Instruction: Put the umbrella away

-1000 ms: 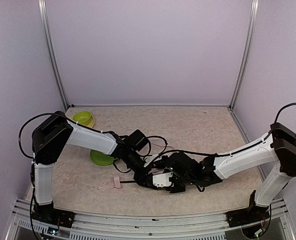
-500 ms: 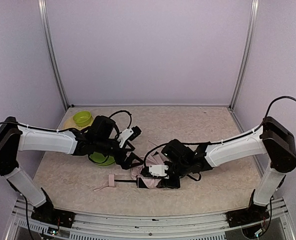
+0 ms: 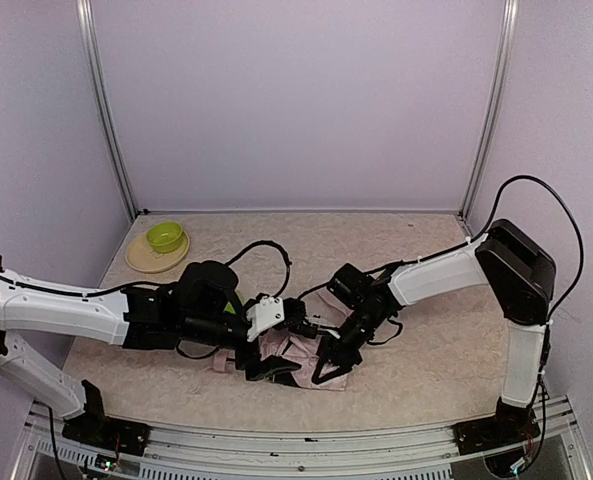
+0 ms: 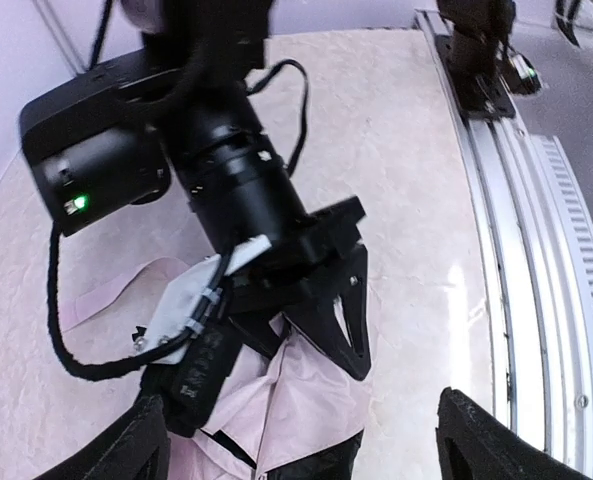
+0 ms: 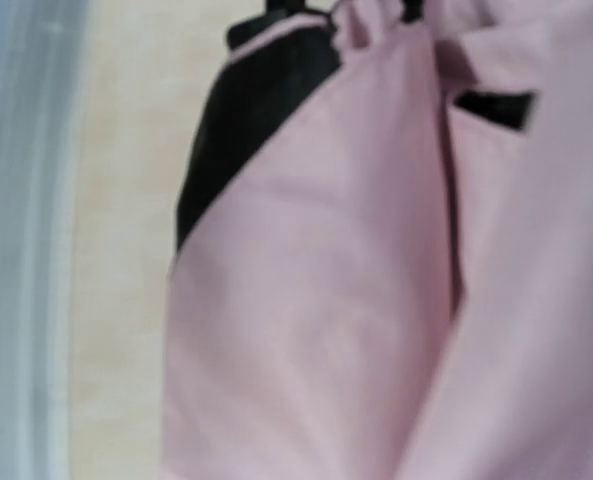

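Note:
The umbrella lies collapsed on the table at centre front, its pale pink fabric crumpled with black lining showing at the edges. Its pink handle shows beside my left gripper. My left gripper is wide open, raised above the near left side of the fabric; in the left wrist view its fingers straddle the pink cloth. My right gripper points down onto the fabric's right side with its jaws apart; it also shows in the left wrist view. The right wrist view shows mostly blurred pink fabric.
A green bowl stands on a pale yellow plate at the back left. Black cables loop over both arms near the umbrella. The metal rail runs along the table's front edge, close to the grippers.
My left arm has risen, with its open gripper above the umbrella. It now covers most of the green plate. My right gripper has shifted onto the fabric's right side.

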Controlling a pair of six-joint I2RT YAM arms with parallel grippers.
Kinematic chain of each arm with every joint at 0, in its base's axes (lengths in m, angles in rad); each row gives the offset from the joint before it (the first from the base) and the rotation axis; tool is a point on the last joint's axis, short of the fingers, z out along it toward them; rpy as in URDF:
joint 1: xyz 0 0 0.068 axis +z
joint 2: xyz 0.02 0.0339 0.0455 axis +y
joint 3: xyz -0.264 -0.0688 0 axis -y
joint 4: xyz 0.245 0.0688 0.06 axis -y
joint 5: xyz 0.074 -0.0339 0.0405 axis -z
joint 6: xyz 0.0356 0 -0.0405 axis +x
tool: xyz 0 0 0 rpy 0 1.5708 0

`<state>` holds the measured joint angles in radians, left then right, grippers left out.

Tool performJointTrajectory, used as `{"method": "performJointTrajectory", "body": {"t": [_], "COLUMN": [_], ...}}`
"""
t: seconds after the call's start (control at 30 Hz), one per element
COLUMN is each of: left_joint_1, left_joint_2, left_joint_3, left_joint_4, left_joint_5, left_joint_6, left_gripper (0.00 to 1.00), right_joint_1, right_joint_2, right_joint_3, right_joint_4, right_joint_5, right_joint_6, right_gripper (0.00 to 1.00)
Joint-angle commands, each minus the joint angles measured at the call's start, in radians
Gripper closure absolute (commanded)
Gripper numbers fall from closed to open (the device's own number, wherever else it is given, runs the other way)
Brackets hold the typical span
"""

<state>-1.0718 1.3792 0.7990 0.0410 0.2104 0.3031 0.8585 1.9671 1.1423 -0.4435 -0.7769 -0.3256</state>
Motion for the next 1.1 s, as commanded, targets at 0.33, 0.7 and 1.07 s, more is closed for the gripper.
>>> {"method": "performJointTrajectory", "body": {"t": [0.33,0.7,1.07], "left_joint_1": [-0.178,-0.181,-0.051], "left_joint_2": [0.308,0.574,0.658], "left_joint_3": [0.040,0.185,0.289], "left_joint_4": [-0.066,-0.313,-0.480], "left_joint_5": [-0.083,-0.239,0.074], "left_joint_6": [0.237,0.214,0.155], "left_gripper": [0.04,0.46,0.70], "right_joint_1": [-0.039,-0.101,-0.282], "right_joint_2": [0.162,0.088,-0.235], "right_joint_3": [0.010,-0.004,-0.134], "right_joint_4": [-0.162,-0.065,0.058], "right_joint_5": [-0.123,-0.116,-0.009], "right_joint_6": [0.104,0.175,0.256], "right_gripper": [1.00,0.85,0.36]}}
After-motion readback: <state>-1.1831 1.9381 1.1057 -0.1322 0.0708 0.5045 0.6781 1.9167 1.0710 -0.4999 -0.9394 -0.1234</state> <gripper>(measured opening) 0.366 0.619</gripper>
